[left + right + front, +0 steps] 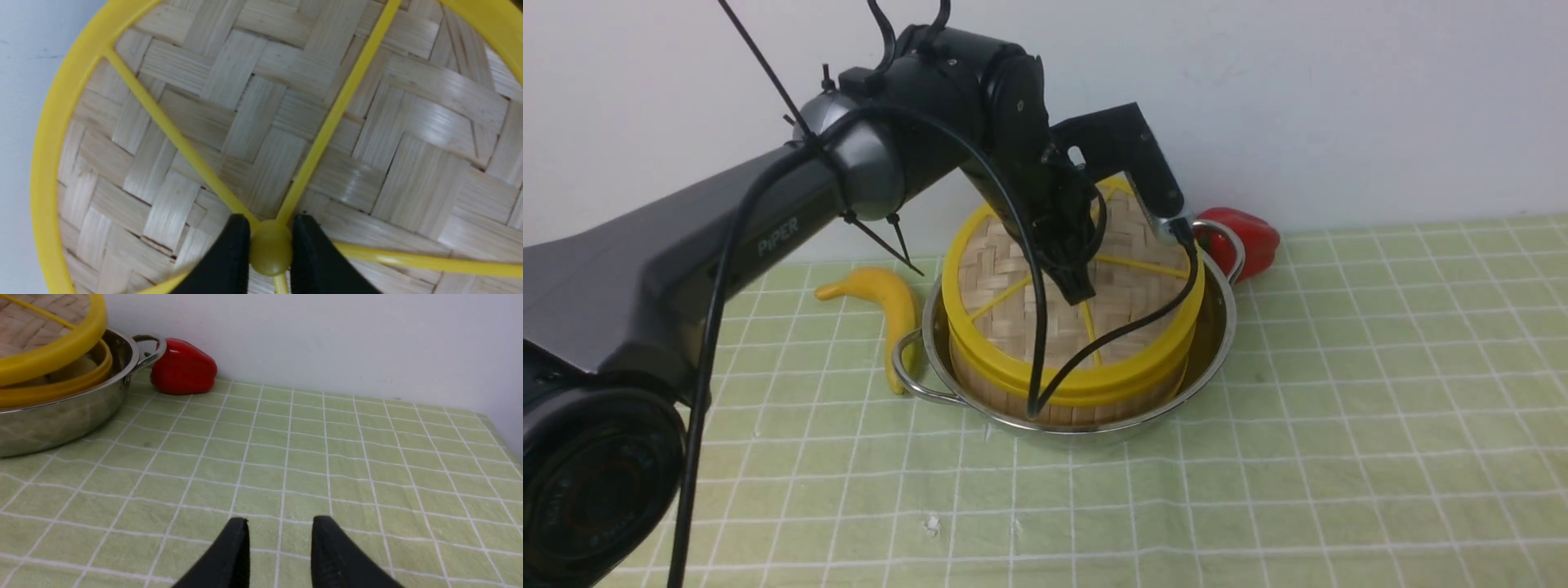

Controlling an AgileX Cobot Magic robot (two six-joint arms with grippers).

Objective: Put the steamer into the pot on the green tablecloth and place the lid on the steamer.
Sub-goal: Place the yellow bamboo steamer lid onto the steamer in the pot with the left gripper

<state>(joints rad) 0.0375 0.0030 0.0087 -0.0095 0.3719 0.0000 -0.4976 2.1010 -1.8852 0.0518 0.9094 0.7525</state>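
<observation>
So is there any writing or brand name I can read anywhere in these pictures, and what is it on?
"PiPER": pale letters on the left arm's dark link, front view.
Ring of print around the black round part at the lower left corner: too blurred to read.
No text on the lid, pot, pepper or tablecloth.

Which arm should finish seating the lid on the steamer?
Left. Its gripper already has its jaws closed on the knob of the lid, tilted above the steamer in the pot. The right gripper hangs open and empty over the green tablecloth.
</observation>
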